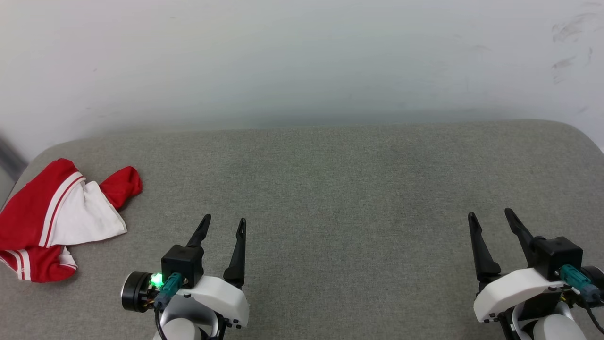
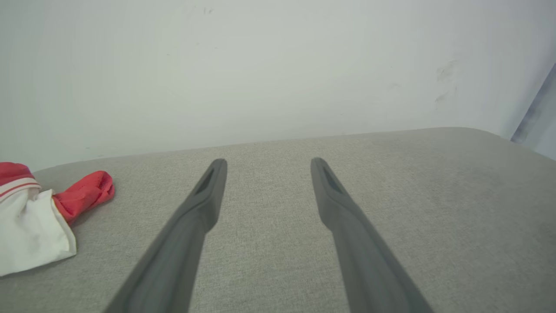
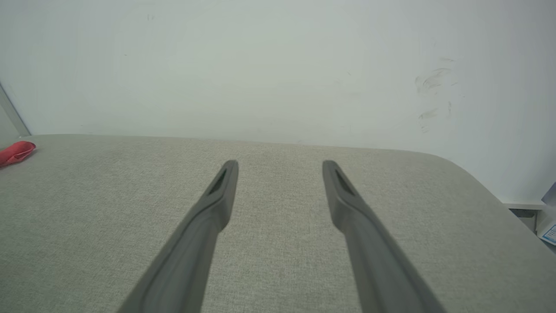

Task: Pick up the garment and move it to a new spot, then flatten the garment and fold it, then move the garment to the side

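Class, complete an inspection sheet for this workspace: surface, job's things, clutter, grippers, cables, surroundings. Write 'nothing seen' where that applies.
Surface: grey fabric-covered surface, rounded corners.
Job's things: garment, red and white, crumpled at the far left edge, not held.
Clutter: nothing seen.
Grippers: left gripper and right gripper both open, empty, apart from the garment.
Cables: cables with teal plugs at each wrist, close to the arms.
Surroundings: pale wall with scuff marks at the upper right.

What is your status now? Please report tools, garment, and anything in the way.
Left tool open, empty; right tool open, empty. Garment crumpled at left edge of grey surface, untouched. No obstacle seen between.
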Available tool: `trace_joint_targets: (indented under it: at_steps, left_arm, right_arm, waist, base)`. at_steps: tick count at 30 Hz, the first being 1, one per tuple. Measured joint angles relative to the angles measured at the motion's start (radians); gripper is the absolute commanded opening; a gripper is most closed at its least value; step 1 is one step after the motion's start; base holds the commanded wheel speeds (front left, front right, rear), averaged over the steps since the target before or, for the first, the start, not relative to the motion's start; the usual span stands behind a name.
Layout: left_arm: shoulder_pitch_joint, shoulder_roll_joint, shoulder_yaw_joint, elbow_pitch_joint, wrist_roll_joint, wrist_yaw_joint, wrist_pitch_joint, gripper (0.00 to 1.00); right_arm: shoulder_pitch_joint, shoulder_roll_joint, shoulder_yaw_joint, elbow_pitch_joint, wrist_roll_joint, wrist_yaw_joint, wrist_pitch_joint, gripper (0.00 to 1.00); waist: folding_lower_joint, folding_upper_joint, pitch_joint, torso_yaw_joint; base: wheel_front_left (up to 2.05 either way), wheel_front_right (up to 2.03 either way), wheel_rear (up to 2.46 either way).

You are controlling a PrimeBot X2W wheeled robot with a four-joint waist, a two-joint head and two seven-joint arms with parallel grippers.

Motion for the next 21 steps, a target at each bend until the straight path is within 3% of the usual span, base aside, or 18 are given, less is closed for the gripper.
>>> trace_joint_targets:
  at_steps: [11,21]
  left_arm:
    - [-0.01,-0.003,-0.001,0.01,0.067,0.005,-0.018,1.0]
    - [-0.011,-0.007,0.019,0.022,0.054,0.005,-0.021,1.0]
  right_arm:
    - [-0.009,0.013,-0.02,0.007,-0.054,0.0,-0.024,1.0]
    - [-0.015,0.026,-0.035,0.02,-0.033,0.0,-0.029,1.0]
  waist:
    - [-0.0001,0.0,-0.001,0.0]
    - [0.0,0.0,0.001,-0.001]
  base:
    - [0.0,0.0,0.0]
    - [0.0,0.0,0.0]
